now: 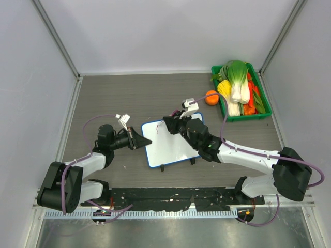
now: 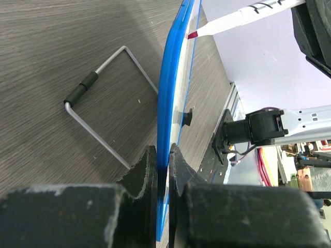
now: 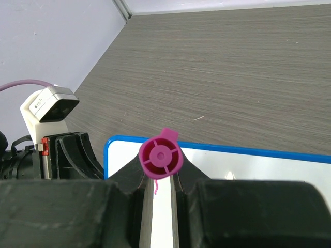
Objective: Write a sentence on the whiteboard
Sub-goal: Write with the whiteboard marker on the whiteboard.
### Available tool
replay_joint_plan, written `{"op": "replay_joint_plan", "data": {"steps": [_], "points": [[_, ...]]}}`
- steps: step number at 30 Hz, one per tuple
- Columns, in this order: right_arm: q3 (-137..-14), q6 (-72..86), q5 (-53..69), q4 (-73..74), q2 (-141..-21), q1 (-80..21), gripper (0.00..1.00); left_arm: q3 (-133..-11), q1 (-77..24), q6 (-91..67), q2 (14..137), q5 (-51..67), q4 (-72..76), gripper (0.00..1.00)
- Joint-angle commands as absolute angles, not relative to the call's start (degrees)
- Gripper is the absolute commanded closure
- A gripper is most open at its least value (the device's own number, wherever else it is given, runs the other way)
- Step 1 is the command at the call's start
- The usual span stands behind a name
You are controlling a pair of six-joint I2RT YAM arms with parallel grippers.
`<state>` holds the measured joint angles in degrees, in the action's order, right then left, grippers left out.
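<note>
Top external: whiteboard [image 1: 173, 147] sits mid-frame on the table [image 1: 129, 93], skewed, w/ two black feet on its lower edge. L gripper [image 1: 146, 140] meets the board's left edge. R gripper [image 1: 168, 125] is over the middle of the upper edge, but its jaws are too small to read from here, and any writing is too faint. Upper right: green bin [image 1: 240, 119] of veg, w/ an orange [image 1: 211, 97] just beside its left wall.

Left wrist: board seen edge-on, so its writing face is hidden. L fingers [image 2: 147, 170] are pressed together on the blue frame [image 2: 173, 93], pinching it at bottom centre. Marker [image 2: 232, 18] comes in from upper right, pink tip [image 2: 192, 35] at the board face; can't tell if it touches. Wire stand [image 2: 103, 98] lies left of the board, its join hidden.

Right wrist: R fingers [image 3: 135, 178] are clamped on the marker. Only its magenta end cap [image 3: 161, 157] shows; the barrel is hidden. A short pink stroke [image 3: 155, 187] shows just below the cap. The rest of the face is blocked by the gripper body or cut off at right.
</note>
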<state>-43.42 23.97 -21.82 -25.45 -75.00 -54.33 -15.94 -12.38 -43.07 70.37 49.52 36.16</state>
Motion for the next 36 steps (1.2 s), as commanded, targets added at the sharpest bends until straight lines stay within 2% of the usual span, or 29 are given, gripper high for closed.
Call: {"op": "replay_joint_plan", "data": {"steps": [1,13,36], "points": [[-42.54,23.73,-24.52,-23.91,-73.92,-53.61,0.99,-16.17,-12.13,-38.41,71.02,43.24,31.64,1.0],[-40.52,23.64,-24.35,-22.41,-71.98,-53.35,0.99,-16.26,-12.22,-38.32,70.84,43.24,31.64,1.0],[-41.13,26.46,-17.49,-24.26,-75.32,-53.35,0.99,-16.26,-12.04,-38.15,70.49,43.15,31.29,1.0]]}}
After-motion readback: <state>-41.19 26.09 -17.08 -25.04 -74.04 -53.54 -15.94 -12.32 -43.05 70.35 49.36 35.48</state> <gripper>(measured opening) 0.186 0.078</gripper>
